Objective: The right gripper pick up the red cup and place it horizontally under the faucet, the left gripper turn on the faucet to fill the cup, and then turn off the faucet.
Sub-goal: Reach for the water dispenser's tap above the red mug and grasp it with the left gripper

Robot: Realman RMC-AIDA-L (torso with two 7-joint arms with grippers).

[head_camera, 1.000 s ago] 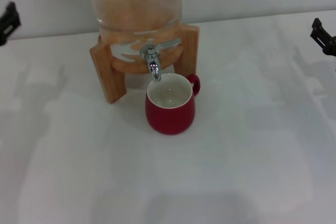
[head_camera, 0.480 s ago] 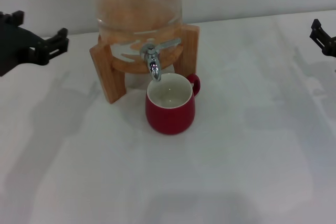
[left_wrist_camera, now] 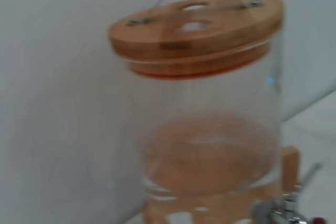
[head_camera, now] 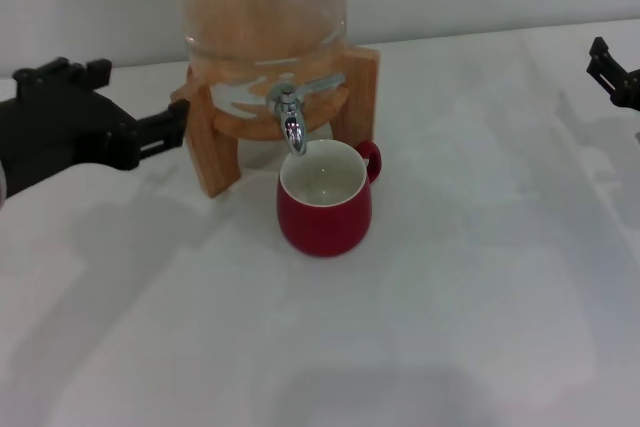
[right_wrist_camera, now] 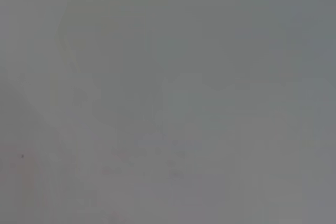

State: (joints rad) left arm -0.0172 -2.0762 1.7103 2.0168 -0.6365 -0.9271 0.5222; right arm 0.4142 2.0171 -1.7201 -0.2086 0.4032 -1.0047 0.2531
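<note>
The red cup [head_camera: 325,205] stands upright on the white table, its white inside showing, right below the spout of the chrome faucet [head_camera: 290,117]. The faucet's flat lever [head_camera: 322,83] points to the right. My left gripper [head_camera: 165,135] is open at the left, beside the left leg of the wooden stand [head_camera: 205,142], at about faucet height and apart from the faucet. In the left wrist view the faucet [left_wrist_camera: 277,211] shows at the frame's edge. My right gripper [head_camera: 612,72] is parked at the far right edge, away from the cup.
The clear glass dispenser [head_camera: 262,7] sits in the stand; its wooden lid [left_wrist_camera: 197,24] shows in the left wrist view. A wall rises behind the table [head_camera: 480,297]. The right wrist view shows only plain grey.
My left gripper has come in from the left edge towards the right, up to the stand's left leg. The cup, the faucet and the right gripper have not moved.
</note>
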